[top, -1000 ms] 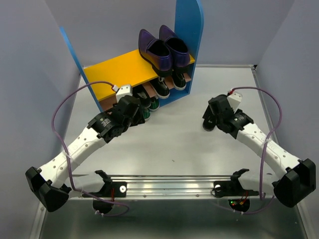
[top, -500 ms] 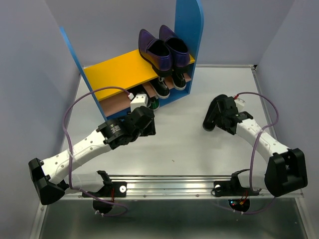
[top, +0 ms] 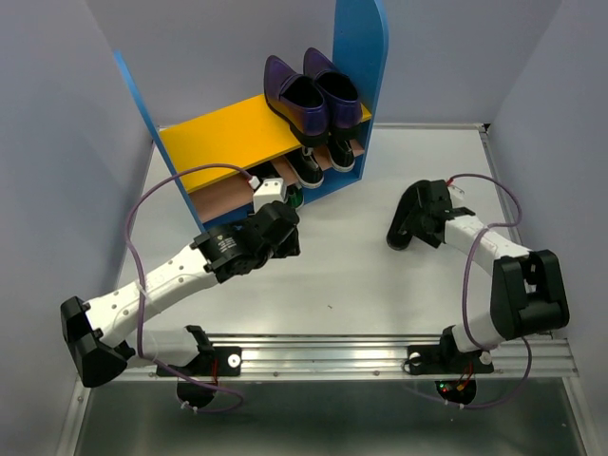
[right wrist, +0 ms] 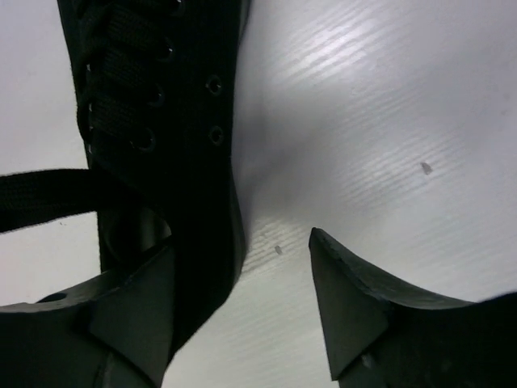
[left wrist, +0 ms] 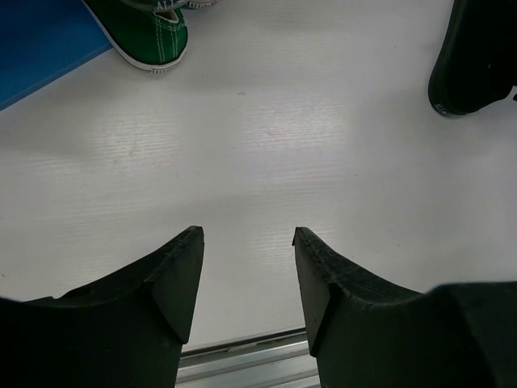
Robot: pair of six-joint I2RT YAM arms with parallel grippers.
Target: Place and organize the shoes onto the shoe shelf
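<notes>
I'm judging the black sneaker (right wrist: 161, 121) light, soft canvas, so I'm aiming the open right gripper (right wrist: 241, 242) at its collar edge; left gripper (left wrist: 248, 234) is hanging open, empty.

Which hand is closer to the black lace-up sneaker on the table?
Right. The right hand sits right at the sneaker; the left hand is across the table, near the shoe shelf.

Bright, even light; soft shadows; glare on table (right wrist: 363, 48); wrist views sharp.
</notes>
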